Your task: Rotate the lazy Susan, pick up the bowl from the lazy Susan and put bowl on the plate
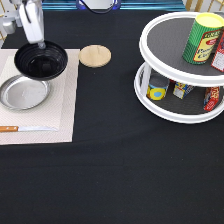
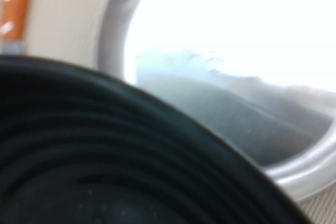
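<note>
The glossy black bowl hangs at the exterior view's upper left, off the lazy Susan, which stands at the right. My gripper comes down from the top left and is shut on the bowl's far rim. The bowl overlaps the upper right edge of the silver plate, which lies on a pale placemat. In the wrist view the bowl's ridged inside fills the near part, with the plate just beyond it.
A round wooden disc lies right of the bowl. A knife with an orange handle lies on the mat below the plate. The lazy Susan's top shelf holds a yellow-green can; the lower shelf holds several small containers.
</note>
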